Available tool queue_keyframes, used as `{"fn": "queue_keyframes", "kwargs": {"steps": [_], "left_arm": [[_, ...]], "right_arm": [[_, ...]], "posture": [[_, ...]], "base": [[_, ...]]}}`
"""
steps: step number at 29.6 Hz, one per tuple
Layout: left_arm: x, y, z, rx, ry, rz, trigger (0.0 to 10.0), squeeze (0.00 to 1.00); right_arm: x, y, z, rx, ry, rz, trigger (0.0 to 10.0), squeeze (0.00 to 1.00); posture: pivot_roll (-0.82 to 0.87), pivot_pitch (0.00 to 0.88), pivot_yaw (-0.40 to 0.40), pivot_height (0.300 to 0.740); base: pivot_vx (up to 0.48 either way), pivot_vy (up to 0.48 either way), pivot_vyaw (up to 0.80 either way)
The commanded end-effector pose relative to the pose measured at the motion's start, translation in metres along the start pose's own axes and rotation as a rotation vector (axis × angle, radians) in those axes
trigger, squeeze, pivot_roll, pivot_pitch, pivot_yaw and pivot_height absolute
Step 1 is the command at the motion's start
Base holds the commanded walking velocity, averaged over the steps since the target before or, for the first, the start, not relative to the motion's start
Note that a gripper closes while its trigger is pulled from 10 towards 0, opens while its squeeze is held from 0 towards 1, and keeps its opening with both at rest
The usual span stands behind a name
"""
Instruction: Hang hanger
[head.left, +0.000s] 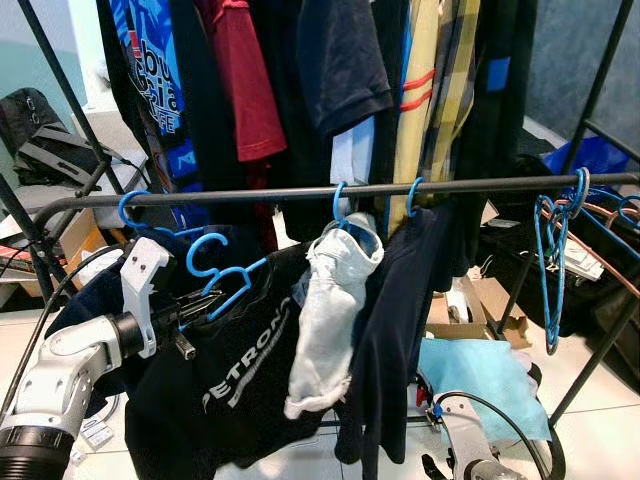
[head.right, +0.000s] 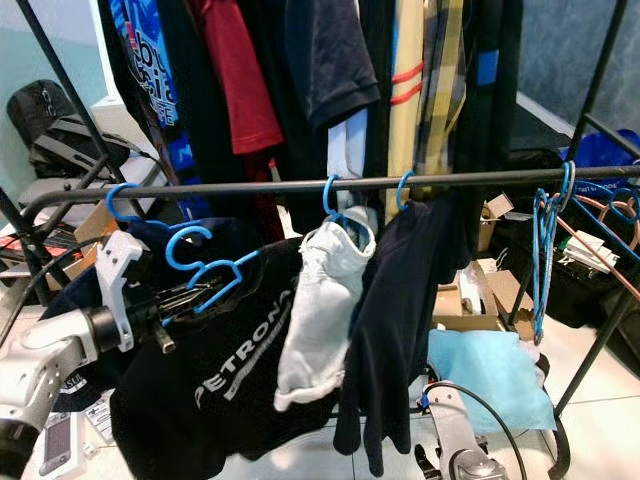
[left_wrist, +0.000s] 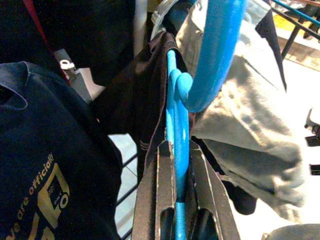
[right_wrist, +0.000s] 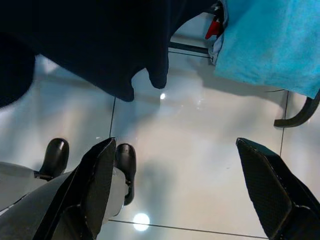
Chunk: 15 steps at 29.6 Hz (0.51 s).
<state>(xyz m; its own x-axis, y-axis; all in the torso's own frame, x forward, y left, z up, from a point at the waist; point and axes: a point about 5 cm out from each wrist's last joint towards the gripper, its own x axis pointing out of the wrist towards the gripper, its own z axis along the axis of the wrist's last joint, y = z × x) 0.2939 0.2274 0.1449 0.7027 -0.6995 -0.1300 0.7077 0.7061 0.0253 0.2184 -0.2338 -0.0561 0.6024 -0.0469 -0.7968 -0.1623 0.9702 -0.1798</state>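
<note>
Crowded with clothes, the black rail (head.left: 300, 192) crosses the scene; below it the left gripper (head.left: 205, 305) clamps a blue hanger (head.left: 225, 275) bearing a black shirt (head.left: 240, 370). Lower down, the right gripper (right_wrist: 175, 190) hangs spread over the floor (right_wrist: 200, 150).

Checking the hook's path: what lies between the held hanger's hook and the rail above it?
Bare air in the left eye view: the blue hanger's hook sits below the rail, beside another hook.

The left gripper's (left_wrist: 176, 200) two black fingers (left_wrist: 152, 200) are clamping a bright blue hanger (left_wrist: 179, 135), its hook (left_wrist: 215, 55) curving overhead. A black shirt (left_wrist: 145, 100) is draping from it, beside a navy shirt (left_wrist: 50, 145) and a grey garment (left_wrist: 250, 135).
</note>
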Motion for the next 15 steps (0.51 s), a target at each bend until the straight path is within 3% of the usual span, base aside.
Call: {"fn": "queue_keyframes", "kwargs": {"steps": [1, 8, 15], "left_arm": [[-0.006, 0.001, -0.003, 0.010, 0.026, -0.001, 10.0, 0.00], [-0.010, 0.000, -0.009, -0.014, 0.047, 0.008, 10.0, 0.00], [-0.033, -0.002, -0.018, -0.035, 0.122, -0.001, 10.0, 0.00]], "right_arm": [[0.001, 0.004, 0.004, 0.032, -0.036, -0.002, 10.0, 0.00], [0.001, 0.004, 0.007, 0.054, -0.067, -0.008, 10.0, 0.00], [0.000, 0.004, 0.009, 0.057, -0.095, -0.005, 10.0, 0.00]], "posture": [[-0.10, 0.000, 0.054, 0.740], [-0.10, 0.000, 0.053, 0.740], [-0.09, 0.000, 0.045, 0.740]], "base": [[-0.262, 0.000, 0.00], [-0.267, 0.000, 0.00], [-0.308, 0.000, 0.00]]}}
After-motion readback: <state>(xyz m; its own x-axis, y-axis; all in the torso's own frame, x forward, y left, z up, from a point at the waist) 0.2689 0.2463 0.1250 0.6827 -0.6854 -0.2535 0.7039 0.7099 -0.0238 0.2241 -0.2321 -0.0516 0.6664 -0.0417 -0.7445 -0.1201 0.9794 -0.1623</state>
